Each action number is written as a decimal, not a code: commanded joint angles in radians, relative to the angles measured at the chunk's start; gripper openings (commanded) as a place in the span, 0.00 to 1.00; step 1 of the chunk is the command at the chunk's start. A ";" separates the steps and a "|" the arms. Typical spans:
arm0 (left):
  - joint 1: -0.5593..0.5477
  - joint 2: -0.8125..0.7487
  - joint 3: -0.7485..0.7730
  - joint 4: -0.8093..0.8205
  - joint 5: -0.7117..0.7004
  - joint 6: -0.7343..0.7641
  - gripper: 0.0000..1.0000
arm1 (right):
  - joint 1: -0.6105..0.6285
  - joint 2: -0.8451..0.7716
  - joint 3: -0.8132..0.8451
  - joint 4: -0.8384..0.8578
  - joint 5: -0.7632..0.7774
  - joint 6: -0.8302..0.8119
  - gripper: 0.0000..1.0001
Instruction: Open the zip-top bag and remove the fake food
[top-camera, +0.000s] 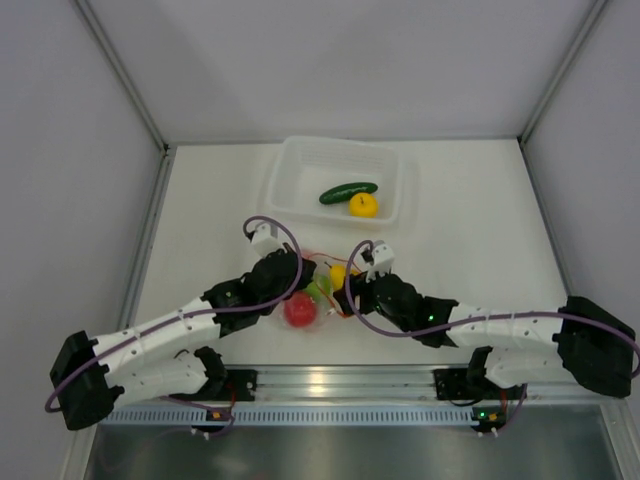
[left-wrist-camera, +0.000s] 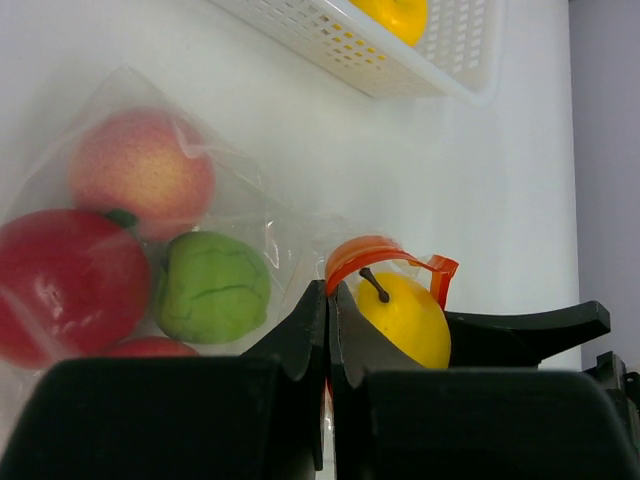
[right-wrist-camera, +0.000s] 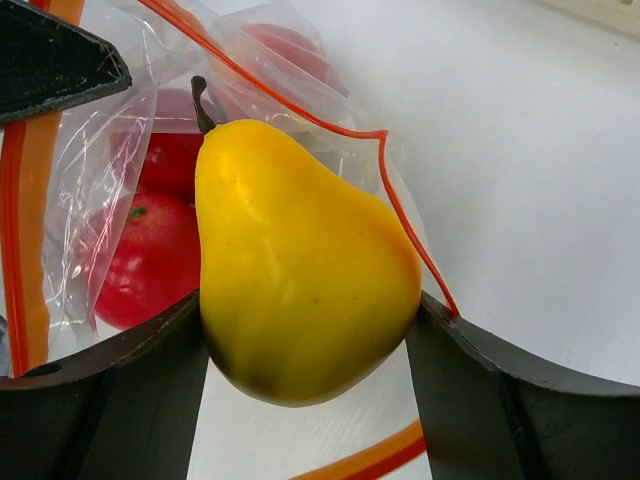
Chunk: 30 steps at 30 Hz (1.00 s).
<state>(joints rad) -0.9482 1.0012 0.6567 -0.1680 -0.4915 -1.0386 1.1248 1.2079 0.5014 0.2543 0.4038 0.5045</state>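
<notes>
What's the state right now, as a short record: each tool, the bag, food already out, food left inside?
left tool: shut on the zip-top bag near its orange zip strip
right tool: shut on the yellow pear at the bag's mouth
in basket: cucumber, yellow fruit
inside bag: red fruit, peach, green fruit
</notes>
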 joint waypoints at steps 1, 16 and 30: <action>0.005 -0.016 -0.012 0.015 -0.044 0.000 0.00 | 0.021 -0.099 -0.037 0.006 0.000 -0.027 0.40; 0.005 0.040 -0.031 0.073 0.045 -0.044 0.00 | -0.101 -0.183 0.028 0.046 -0.112 -0.032 0.40; 0.005 -0.044 -0.100 0.076 0.017 -0.020 0.00 | -0.526 0.356 0.645 -0.185 -0.296 -0.182 0.41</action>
<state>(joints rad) -0.9478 0.9848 0.5690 -0.1341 -0.4580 -1.0718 0.6636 1.4071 1.0054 0.1780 0.1638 0.3840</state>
